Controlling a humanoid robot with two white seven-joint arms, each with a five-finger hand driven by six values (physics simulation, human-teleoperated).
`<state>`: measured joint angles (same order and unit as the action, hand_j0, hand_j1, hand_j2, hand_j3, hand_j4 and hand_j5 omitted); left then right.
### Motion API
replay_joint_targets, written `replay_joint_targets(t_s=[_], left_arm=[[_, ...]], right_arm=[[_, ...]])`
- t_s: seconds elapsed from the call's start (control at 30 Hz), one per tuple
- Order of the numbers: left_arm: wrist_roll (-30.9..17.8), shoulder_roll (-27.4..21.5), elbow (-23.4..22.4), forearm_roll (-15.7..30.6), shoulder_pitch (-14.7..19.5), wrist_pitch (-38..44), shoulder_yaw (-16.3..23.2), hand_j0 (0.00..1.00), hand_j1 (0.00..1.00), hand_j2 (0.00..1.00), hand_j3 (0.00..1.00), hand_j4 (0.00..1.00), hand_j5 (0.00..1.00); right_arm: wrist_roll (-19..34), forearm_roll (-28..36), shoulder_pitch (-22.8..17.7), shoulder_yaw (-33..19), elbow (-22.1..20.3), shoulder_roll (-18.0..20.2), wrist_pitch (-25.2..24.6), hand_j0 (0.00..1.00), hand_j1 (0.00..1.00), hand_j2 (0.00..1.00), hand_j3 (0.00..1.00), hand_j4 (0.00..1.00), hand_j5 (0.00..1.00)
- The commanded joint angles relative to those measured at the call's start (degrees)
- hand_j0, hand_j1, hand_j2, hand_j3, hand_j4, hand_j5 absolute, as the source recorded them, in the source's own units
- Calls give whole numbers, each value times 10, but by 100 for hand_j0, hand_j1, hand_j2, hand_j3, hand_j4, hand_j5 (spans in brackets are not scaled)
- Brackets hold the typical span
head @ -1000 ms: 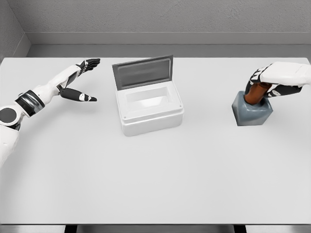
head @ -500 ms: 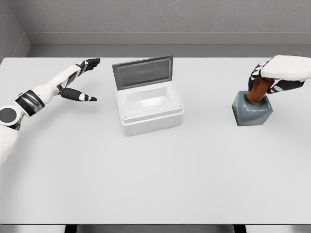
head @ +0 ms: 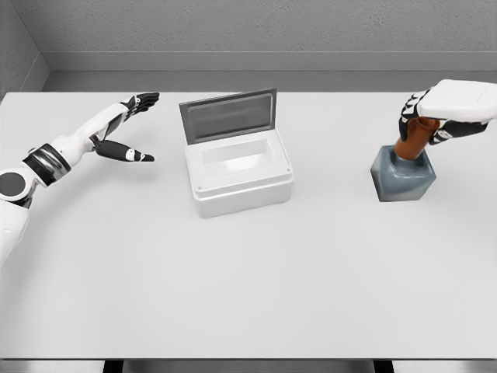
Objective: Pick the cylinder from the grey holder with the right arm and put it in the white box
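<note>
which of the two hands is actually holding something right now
The right hand, curled around the brown cylinder in the grey holder. The left hand is spread open, holding nothing.

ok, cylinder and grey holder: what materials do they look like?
Cylinder: looks like matte wood or brown plastic; uniform reddish-brown, no glare. Grey holder: looks like cast plastic or stone; dull blue-grey, soft edges. It's a render, so unsure.

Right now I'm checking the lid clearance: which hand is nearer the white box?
Left. The left hand hovers open just left of the white box, near its raised lid. The right hand is far to the right, gripping the cylinder in the grey holder.
</note>
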<state>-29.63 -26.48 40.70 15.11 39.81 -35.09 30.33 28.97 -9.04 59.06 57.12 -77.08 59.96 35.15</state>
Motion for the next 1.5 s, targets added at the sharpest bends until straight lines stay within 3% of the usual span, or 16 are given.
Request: replay_joint_targets(t_s=[0.0, 0.77, 1.47], left_arm=[[0, -1, 1, 5, 0, 1, -1, 100, 100, 100, 100, 100, 100], [0, -1, 2, 5, 0, 1, -1, 100, 100, 100, 100, 100, 100], [0, -1, 1, 3, -1, 1, 0, 100, 100, 100, 100, 100, 100]], right_arm=[[-1, 3, 0, -1, -3, 0, -2, 40, 40, 40, 40, 40, 40], [-1, 5, 29, -2, -32, -10, -2, 40, 40, 40, 40, 40, 40], [-1, 5, 46, 2, -41, -48, -2, 40, 40, 40, 40, 40, 40]])
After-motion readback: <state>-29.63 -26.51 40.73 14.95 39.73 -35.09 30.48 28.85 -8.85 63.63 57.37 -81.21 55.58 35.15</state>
